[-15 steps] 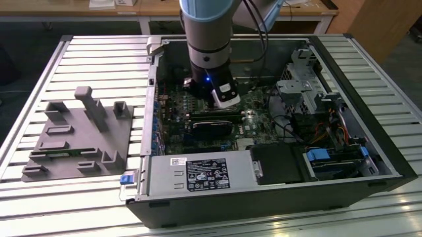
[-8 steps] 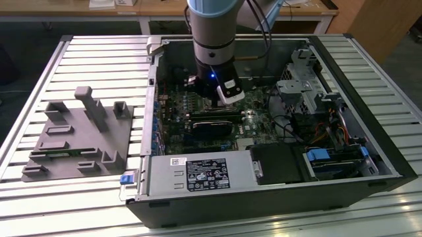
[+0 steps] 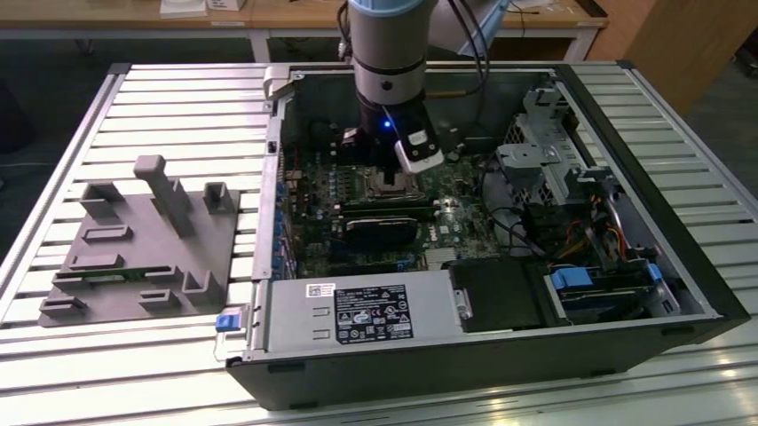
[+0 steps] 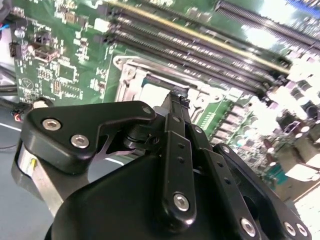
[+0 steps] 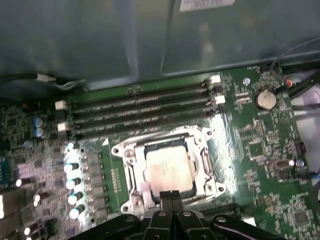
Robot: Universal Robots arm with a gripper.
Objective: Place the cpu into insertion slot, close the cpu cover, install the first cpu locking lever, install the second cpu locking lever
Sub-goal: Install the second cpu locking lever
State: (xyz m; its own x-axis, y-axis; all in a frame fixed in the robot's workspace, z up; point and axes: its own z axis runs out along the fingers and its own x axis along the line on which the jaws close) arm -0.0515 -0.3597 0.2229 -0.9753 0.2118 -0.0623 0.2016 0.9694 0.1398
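Silver-grey cpu (image 5: pixel 168 168) is seated in the insertion slot (image 5: pixel 207 165) on the green motherboard (image 5: pixel 260 145), metal top facing up, roughly square to the socket rim as the first wrist view shows it. cpu cover (image 5: pixel 131 172) reads as the silver frame lying around the chip, with the chip showing through its window; I can't tell from these views whether the locking levers are latched. My gripper (image 5: pixel 169 196) sits directly over the near edge of the socket, fingers (image 4: pixel 176 107) pressed together into one narrow black tip with nothing between them, so clenched and empty. Whether that tip touches the frame or is just above it, I can't tell. Four long black memory slots (image 5: pixel 140 112) run parallel just beside the socket, on the side away from my fingertips; a round coin cell (image 5: pixel 265 99) sits near their end. In the exterior view my arm (image 3: pixel 389 53) comes straight down into the open computer case (image 3: pixel 474 355), gripper (image 3: pixel 393 177) over the board's upper middle. Grey fixture plate (image 3: pixel 142 248) lies on the slatted table (image 3: pixel 142 98) toward the exterior view's left, close beside the case.
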